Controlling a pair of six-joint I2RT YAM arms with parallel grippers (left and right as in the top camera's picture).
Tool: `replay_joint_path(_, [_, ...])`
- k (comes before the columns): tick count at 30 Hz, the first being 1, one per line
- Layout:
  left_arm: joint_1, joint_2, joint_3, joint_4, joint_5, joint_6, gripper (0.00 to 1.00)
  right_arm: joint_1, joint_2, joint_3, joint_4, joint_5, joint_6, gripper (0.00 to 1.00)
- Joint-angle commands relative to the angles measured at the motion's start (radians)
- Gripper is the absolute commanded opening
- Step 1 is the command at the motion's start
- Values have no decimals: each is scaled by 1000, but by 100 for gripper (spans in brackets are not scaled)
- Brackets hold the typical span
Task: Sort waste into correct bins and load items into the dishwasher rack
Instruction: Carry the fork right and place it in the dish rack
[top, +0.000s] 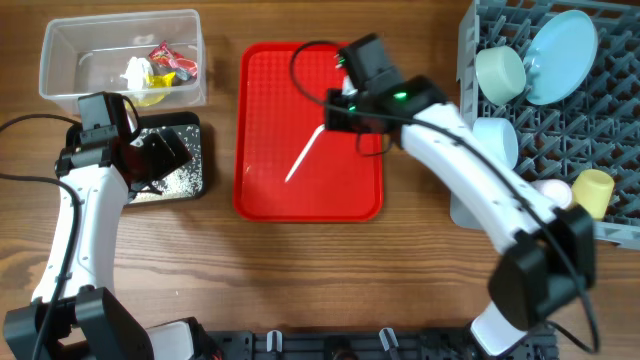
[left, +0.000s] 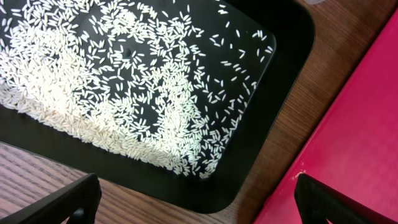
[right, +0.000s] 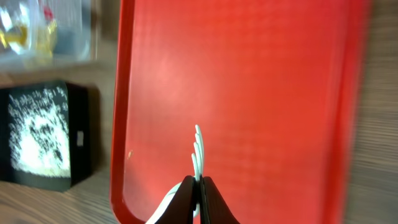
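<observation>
My right gripper (top: 327, 122) hangs over the flat red tray (top: 310, 60), shut on a white plastic fork (top: 303, 157). In the right wrist view the fork's tines (right: 198, 149) stick out past the closed fingertips of the right gripper (right: 199, 186). My left gripper (top: 150, 160) stands open above the black tray (top: 192, 128), which holds loose white rice grains (left: 124, 81). The left gripper (left: 199, 208) has nothing between its fingers. The clear tub (top: 60, 40) holds red and yellow wrappers (top: 170, 62) and a white tissue (top: 137, 72).
The grey dishwasher rack (top: 600, 120) at the right carries a pale blue plate (top: 562, 55), two pale bowls (top: 500, 73), a white cup (top: 553, 188) and a yellow cup (top: 593, 190). Bare wooden table lies in front of the red tray.
</observation>
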Motion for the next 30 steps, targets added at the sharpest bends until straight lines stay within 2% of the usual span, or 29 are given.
replay_joint_path(1, [2,8,-9,3,15,-5,100,-117,-168,0,-52,29,-11,4])
replay_joint_path(8, [2,8,-9,3,15,-5,100,-433,-402,0,-231,41,-48,4])
replay_joint_path(14, [2,8,-9,5,15,-5,100,-769,-544,-1,-380,63,-135,4])
replay_joint_path(20, [2,8,-9,17,15,-5,100,-1042,-579,-1,-499,72,-212,4])
replay_joint_path(24, [2,8,-9,34,16,-5,100,-1191,-575,-5,-488,134,-226,4])
replay_joint_path(30, [2,8,-9,37,16,-5,100,-1292,-534,-5,-448,257,-227,4])
